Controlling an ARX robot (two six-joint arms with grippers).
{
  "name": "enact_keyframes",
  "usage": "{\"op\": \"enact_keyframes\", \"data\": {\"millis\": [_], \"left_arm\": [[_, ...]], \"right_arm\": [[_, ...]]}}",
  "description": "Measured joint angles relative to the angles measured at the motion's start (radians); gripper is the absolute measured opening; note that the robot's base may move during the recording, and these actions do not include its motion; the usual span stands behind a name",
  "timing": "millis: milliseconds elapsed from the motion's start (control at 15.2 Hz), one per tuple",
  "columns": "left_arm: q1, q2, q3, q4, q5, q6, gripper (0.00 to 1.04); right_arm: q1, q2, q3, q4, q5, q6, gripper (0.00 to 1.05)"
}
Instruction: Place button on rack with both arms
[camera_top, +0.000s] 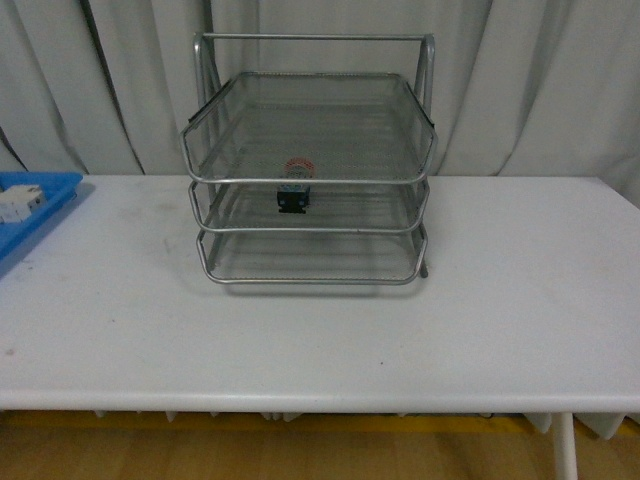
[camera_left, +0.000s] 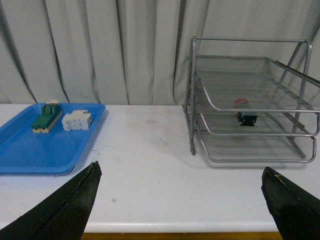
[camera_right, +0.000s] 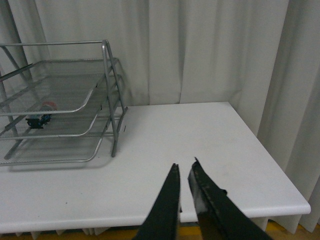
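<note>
The silver wire-mesh rack (camera_top: 310, 232) stands at the back middle of the white table. The button (camera_top: 294, 186), red cap on a black body with bluish contacts, sits on the rack's middle tray. It also shows in the left wrist view (camera_left: 245, 114) and in the right wrist view (camera_right: 41, 118). Neither arm shows in the front view. My left gripper (camera_left: 181, 176) is open and empty, above the table's near edge, well short of the rack (camera_left: 252, 107). My right gripper (camera_right: 184, 167) is shut and empty, over the table to the right of the rack (camera_right: 60, 107).
A flat blue tray (camera_left: 35, 150) lies at the table's left, holding a green-topped block (camera_left: 45, 118) and a white block (camera_left: 77, 120). The tray's corner shows in the front view (camera_top: 45, 205). Grey curtains hang behind. The table's right edge (camera_right: 280, 175) is near my right gripper.
</note>
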Motion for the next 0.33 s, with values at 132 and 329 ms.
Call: {"op": "enact_keyframes", "data": {"millis": [132,329], "left_arm": [[0.000,0.000,0.000,0.001,0.000,0.000,0.98],[0.000,0.000,0.000,0.001,0.000,0.000,0.98]], "right_arm": [[0.000,0.000,0.000,0.000,0.000,0.000,0.29],[0.000,0.000,0.000,0.000,0.000,0.000,0.81]]}}
